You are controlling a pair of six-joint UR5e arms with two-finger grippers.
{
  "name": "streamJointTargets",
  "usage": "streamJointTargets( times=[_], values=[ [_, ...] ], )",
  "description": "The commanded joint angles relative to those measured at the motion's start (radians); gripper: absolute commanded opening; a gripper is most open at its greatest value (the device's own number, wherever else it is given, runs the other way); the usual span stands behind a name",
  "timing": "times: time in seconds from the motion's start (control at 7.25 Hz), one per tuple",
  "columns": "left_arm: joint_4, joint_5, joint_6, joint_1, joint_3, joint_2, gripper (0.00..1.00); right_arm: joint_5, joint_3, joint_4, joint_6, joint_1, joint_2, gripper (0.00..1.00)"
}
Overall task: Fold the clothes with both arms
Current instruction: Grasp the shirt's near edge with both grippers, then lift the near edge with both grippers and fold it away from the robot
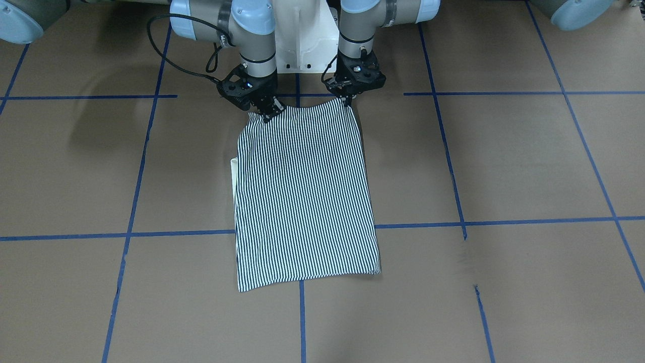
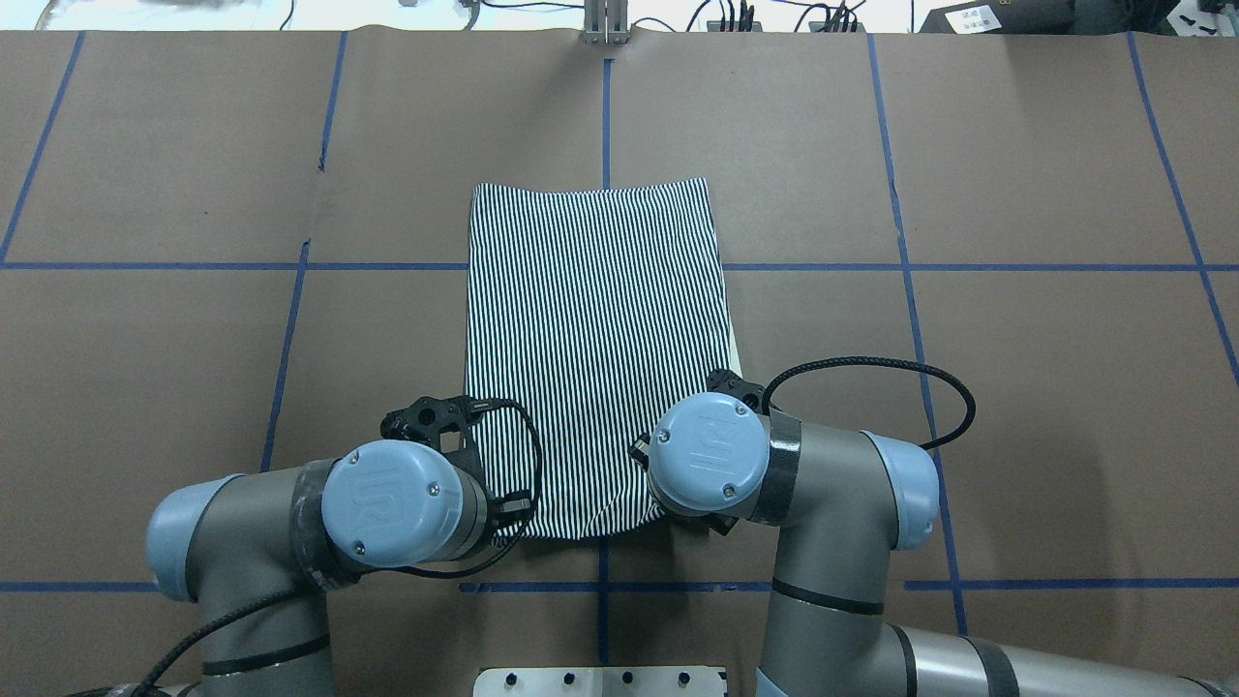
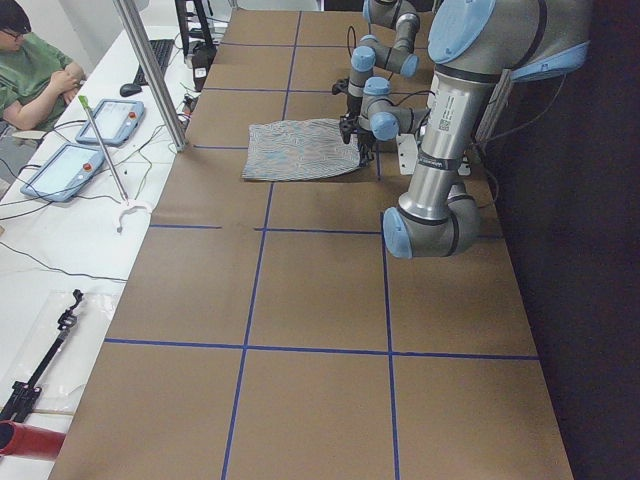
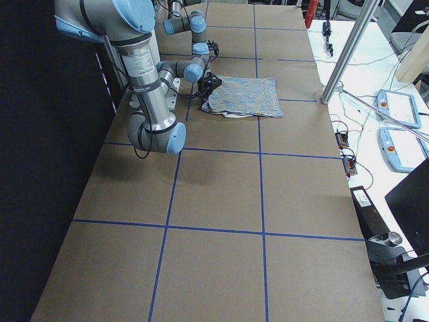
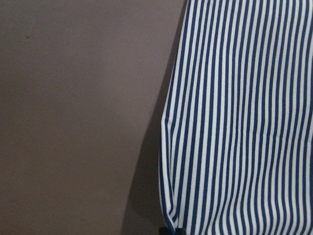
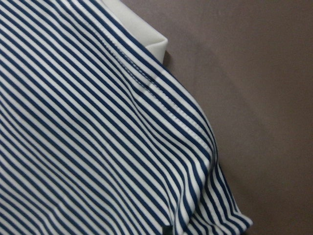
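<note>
The brown table [image 1: 504, 161] carries the striped polo shirt [image 1: 305, 201], folded into a narrow panel at its centre. The left gripper [image 1: 348, 102] and right gripper [image 1: 268, 113] each pinch a near corner, slightly raised. Uneven travel would likely skew the fold. A thin pinch may slip, and the cream collar [image 1: 234, 166] could poke out further.

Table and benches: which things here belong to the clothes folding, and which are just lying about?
Job: navy-and-white striped polo shirt; black two-finger left gripper and right gripper, each pinching a shirt corner.
Lying about: blue-edged tablet, long black tool, red cylinder, all on the white side bench.
</note>
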Motion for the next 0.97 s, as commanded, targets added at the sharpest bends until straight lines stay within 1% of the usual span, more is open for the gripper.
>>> streamJointTargets(
  times=[0.0, 0.14, 0.28, 0.41, 0.69, 0.83],
  values=[
    [0.029, -0.001, -0.012, 0.079, -0.048, -0.001, 0.0, -0.005, 0.105, -0.015, 0.003, -0.074, -0.042, 0.0],
    [0.066, -0.002, -0.01, 0.082, -0.091, 0.001, 0.0, -0.008, 0.141, -0.022, 0.003, -0.098, -0.073, 0.0],
    [0.1, -0.007, -0.001, 0.079, -0.123, 0.002, 0.0, -0.01, 0.139, -0.022, 0.003, -0.107, -0.073, 0.0],
    [0.1, -0.005, 0.001, 0.066, -0.119, -0.001, 0.0, -0.011, 0.133, -0.021, -0.005, -0.109, -0.067, 0.0],
    [0.083, -0.002, 0.005, -0.005, -0.105, -0.008, 0.0, -0.031, 0.123, 0.019, -0.063, -0.038, -0.055, 0.0],
    [0.029, -0.005, 0.007, -0.061, -0.089, -0.01, 0.0, -0.031, 0.11, 0.081, -0.107, 0.014, -0.055, 0.0]
  ],
)
